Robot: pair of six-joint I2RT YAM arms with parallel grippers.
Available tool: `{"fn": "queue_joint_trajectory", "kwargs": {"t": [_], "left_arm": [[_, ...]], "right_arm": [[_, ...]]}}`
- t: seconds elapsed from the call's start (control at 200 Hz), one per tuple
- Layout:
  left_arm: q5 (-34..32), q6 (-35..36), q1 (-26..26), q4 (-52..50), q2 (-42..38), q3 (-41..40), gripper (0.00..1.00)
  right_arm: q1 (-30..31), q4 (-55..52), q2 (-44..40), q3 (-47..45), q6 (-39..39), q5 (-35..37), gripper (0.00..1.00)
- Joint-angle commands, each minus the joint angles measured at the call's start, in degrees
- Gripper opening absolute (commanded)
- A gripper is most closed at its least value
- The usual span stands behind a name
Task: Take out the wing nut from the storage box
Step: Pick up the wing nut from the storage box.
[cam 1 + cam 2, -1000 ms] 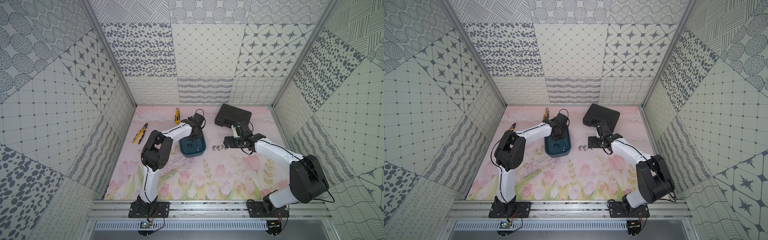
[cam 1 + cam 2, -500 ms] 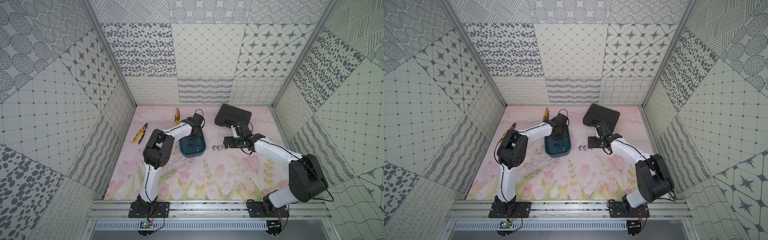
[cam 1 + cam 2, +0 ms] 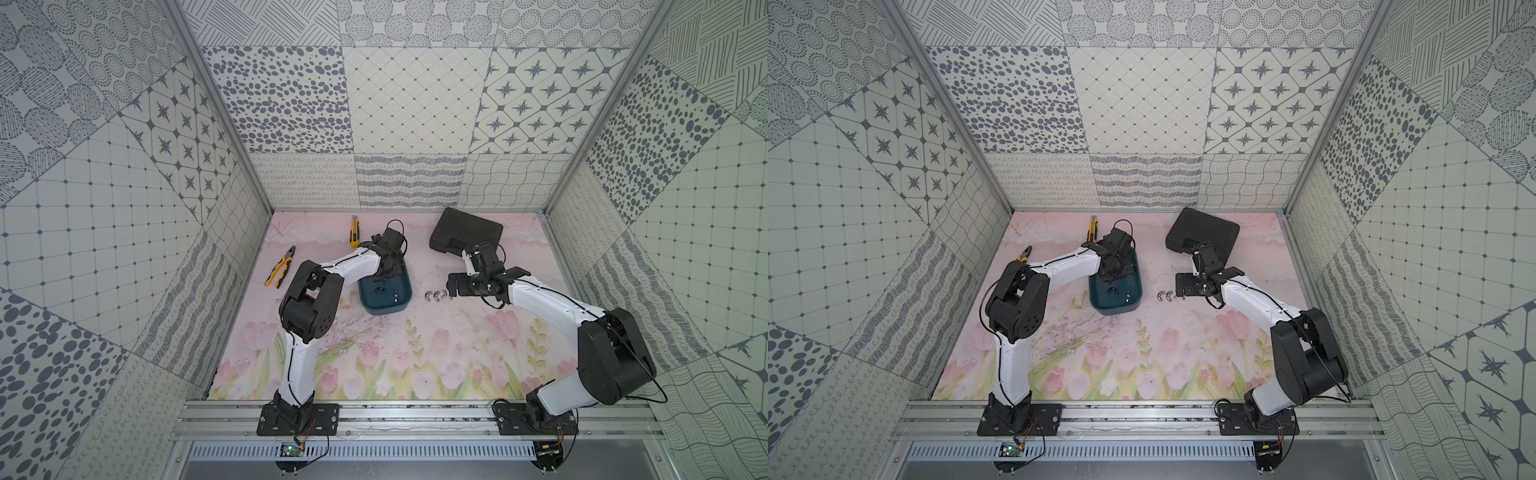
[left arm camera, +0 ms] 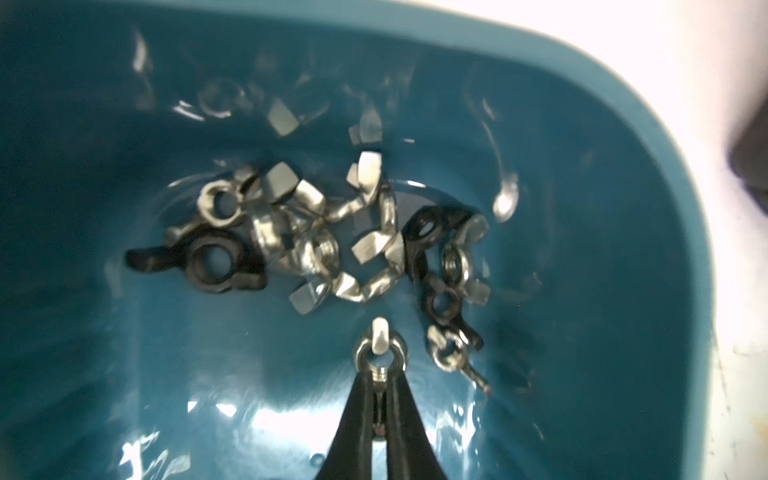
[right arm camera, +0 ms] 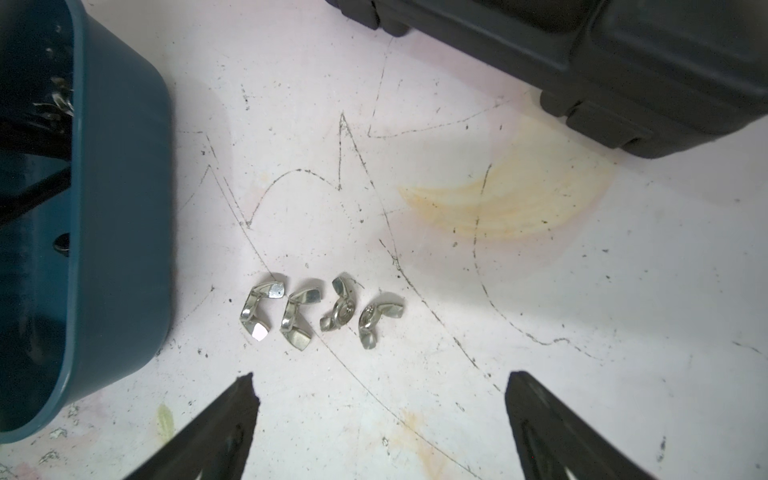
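l gripper [image 4: 379, 376] clamped on near end of silver wing nut [image 4: 379, 347], long axis running straight out from tips, low inside storage box [image 4: 623, 99], just beside nut pile [image 4: 324, 241]. exit prob straight up over rim. r gripper [image 5: 380, 376] wide open, outside box.

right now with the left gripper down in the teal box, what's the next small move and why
Probably lift the left gripper straight up: its jaws look shut on a silver wing nut just clear of the pile in the storage box, so rising vertically should free it without snagging others.
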Motion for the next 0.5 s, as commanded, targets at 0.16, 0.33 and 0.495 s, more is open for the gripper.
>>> {"fn": "queue_joint_trajectory", "kwargs": {"t": [0.16,0.33,0.495], "left_arm": [[-0.9,4.5,-2.2,0.4,-10.3,-5.3,0.04],[-2.3,6.2,-6.8,-0.6,-15.5,-6.8,0.04],[-4.0,6.0,-13.7,-1.7,-16.7,-7.0,0.04]], "right_arm": [[0.4,2.2,-0.8,0.1,0.1,1.5,0.97],[-0.6,2.2,-0.8,-0.5,0.4,2.3,0.97],[-2.9,2.6,-2.1,-1.6,1.2,2.8,0.97]]}}
